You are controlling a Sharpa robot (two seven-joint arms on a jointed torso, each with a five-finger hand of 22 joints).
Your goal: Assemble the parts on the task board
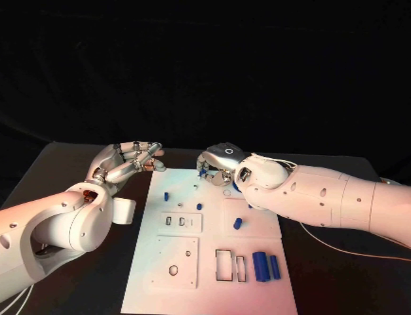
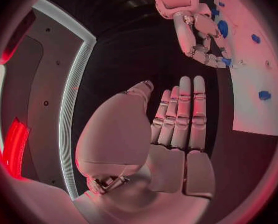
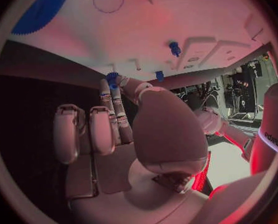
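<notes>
Two hands meet at the far end of the white task board [image 1: 210, 262]. The right hand [image 1: 219, 163] reaches over the board's far edge, its fingertips pinching a small blue part [image 3: 112, 77]; from the head camera that part is mostly hidden behind the fingers, and its shape cannot be made out. The left hand [image 1: 130, 161] hovers just off the board's far left corner, fingers apart and loosely curled, holding nothing; its own wrist camera shows the fingers [image 2: 182, 114] extended side by side. On the board, two blue cylinders [image 1: 267, 266] lie near the right edge at the near end, beside rectangular slots, and several small blue pegs [image 1: 237, 223] sit further up. No writing is readable on the board.
</notes>
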